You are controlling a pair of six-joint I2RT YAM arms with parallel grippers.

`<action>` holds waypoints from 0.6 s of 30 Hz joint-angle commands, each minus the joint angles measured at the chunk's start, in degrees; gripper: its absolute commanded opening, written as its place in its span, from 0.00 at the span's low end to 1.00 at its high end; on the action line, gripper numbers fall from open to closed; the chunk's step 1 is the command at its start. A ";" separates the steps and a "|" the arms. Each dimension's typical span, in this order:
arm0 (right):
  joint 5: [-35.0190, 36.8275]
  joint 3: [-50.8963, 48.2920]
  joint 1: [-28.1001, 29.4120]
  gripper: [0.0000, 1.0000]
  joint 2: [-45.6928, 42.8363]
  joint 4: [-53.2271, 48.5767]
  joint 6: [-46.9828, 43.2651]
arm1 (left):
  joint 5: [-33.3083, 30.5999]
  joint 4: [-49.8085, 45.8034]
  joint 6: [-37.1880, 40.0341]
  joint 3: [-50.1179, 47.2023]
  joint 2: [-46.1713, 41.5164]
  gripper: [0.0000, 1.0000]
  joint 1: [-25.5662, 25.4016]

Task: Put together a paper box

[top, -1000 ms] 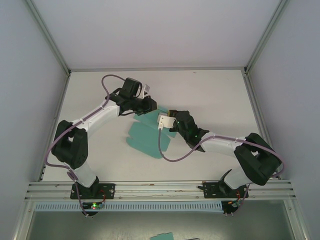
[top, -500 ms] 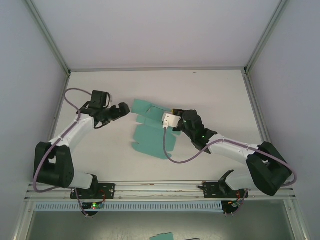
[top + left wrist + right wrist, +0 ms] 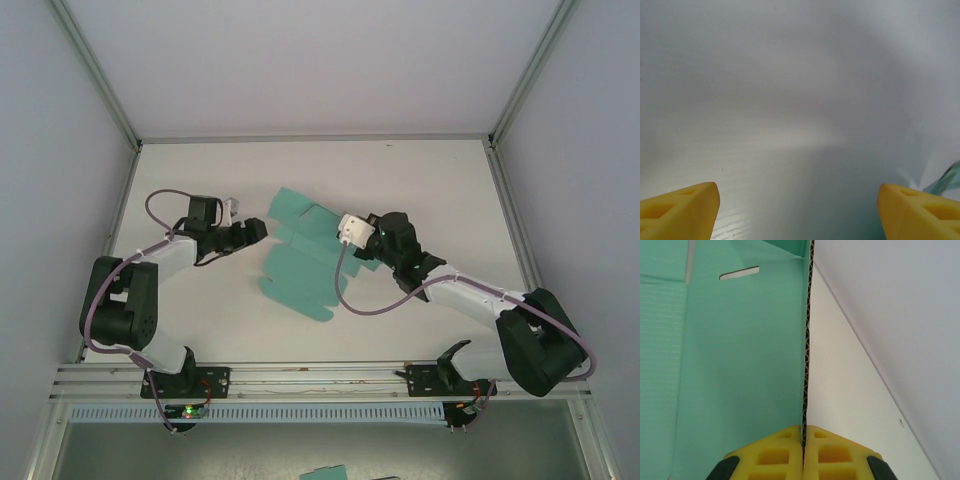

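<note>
We have the paper box [image 3: 298,262] pinched by one raised flap; a slip or a stray crease is the risk.

Our right gripper [image 3: 803,440] is clamped on the upright card edge, low centre of its wrist view, yellow fingers [image 3: 774,456] pressed together on it. The rest of the sheet lies mostly flat mid-frame in the top view, on the table [image 3: 440,180]. Our left gripper [image 3: 256,230] sits just left of the sheet, jaws well apart, holding nothing. With only one hold, we judge a pull could drag the whole sheet, bend the flap off its fold line, or let the thin card slide out.
</note>
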 commanded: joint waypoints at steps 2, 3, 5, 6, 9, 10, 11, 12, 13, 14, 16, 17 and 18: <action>-7.59 -2.24 -2.25 0.00 -2.56 6.56 7.16 | 2.30 6.84 -2.11 -1.49 -1.65 0.79 -0.45; -8.10 -2.37 -2.53 0.00 -2.65 6.37 7.14 | 2.16 6.74 -2.44 -1.16 -1.16 0.78 -0.40; -9.16 -2.19 -2.79 0.00 -2.72 5.03 6.97 | 4.64 9.36 -3.37 -0.89 -0.02 0.77 -0.46; -9.58 -2.01 -2.88 0.00 -2.65 4.52 6.96 | 6.57 10.95 -3.79 -0.73 0.49 0.77 -0.39; -10.30 -1.98 -2.90 0.00 -2.74 3.95 7.16 | 10.11 14.74 -4.50 -0.45 1.32 0.77 -0.72; -10.30 -2.05 -2.90 0.00 -2.74 3.93 7.23 | 10.93 15.41 -4.11 -0.31 1.34 0.77 -0.87; -10.02 -2.12 -2.91 0.00 -2.74 4.09 7.37 | 12.15 15.89 -3.48 -0.13 1.34 0.77 -1.14; -9.76 -2.09 -2.97 0.00 -2.74 4.30 7.62 | 13.30 16.01 -2.81 -0.06 1.28 0.75 -1.35; -9.40 -2.01 -3.02 0.00 -2.58 4.52 7.81 | 14.30 15.64 -1.63 0.12 0.97 0.72 -1.93; -8.88 -1.93 -3.07 0.00 -2.40 4.70 8.00 | 15.11 15.19 -0.34 0.21 0.66 0.72 -2.55; -8.77 -1.68 -3.07 0.00 -2.01 4.79 8.19 | 15.55 14.26 2.20 -0.08 -0.12 0.72 -3.85; -9.19 -1.62 -3.02 0.00 -1.78 4.81 8.22 | 15.59 14.41 2.79 -0.41 -0.38 0.72 -4.28; -9.58 -1.48 -3.06 0.00 -1.64 4.80 8.41 | 16.21 15.15 2.99 -0.76 -0.59 0.71 -4.71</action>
